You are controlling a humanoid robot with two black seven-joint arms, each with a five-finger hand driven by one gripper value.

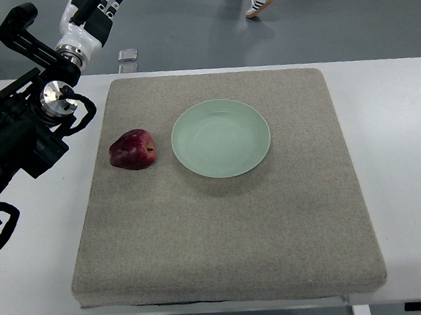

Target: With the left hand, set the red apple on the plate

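From the top view we see the dark red apple [132,150], stem dimple showing, lying on the grey mat [224,230] just left of the pale green plate [221,138]. In the upper left, our left hand [93,13] holds nothing, fingers loosely extended.

- Mat [224,230] lies on table [401,148].
- Plate [221,138] sits on mat, centre-rear.
- Apple [132,149] on mat, just left of plate, apart.

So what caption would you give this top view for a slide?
Red apple lies on a grey mat beside an empty green plate; the robot's left hand is raised beyond the table's far edge, holding nothing.
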